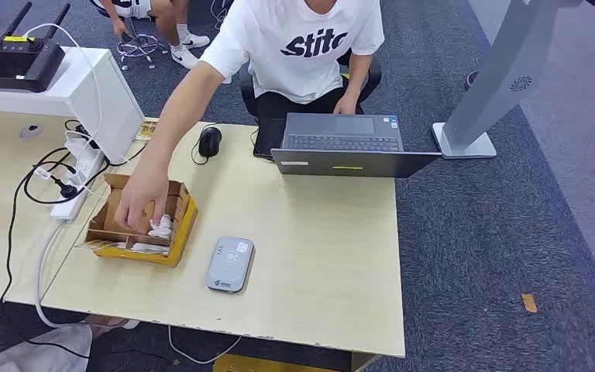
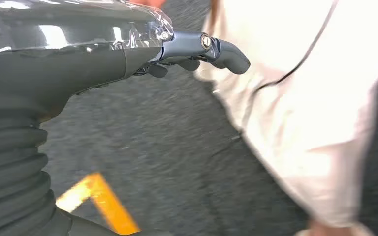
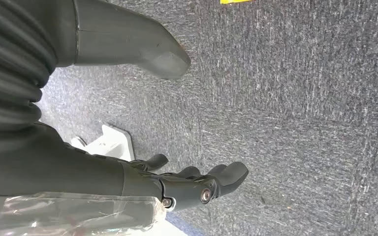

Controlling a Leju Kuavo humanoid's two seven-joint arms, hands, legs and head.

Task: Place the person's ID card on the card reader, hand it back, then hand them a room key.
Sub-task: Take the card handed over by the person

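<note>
Card reader (image 1: 229,263) sits on the bench (image 1: 318,256), nothing on it; no ID card visible yet. A person's hand (image 1: 141,203) is reaching into the cardboard box (image 1: 141,225) beside it. You're at the very start: wait for the card, then raise an arm. Left hand (image 2: 197,51) and right hand (image 3: 197,184) hang over carpet, fingers loosely curled, holding nothing.

Grey ribbed cover (image 2: 10,167), dark fingers (image 3: 226,174) w/ screws, clear plastic wrap (image 3: 69,214).
</note>
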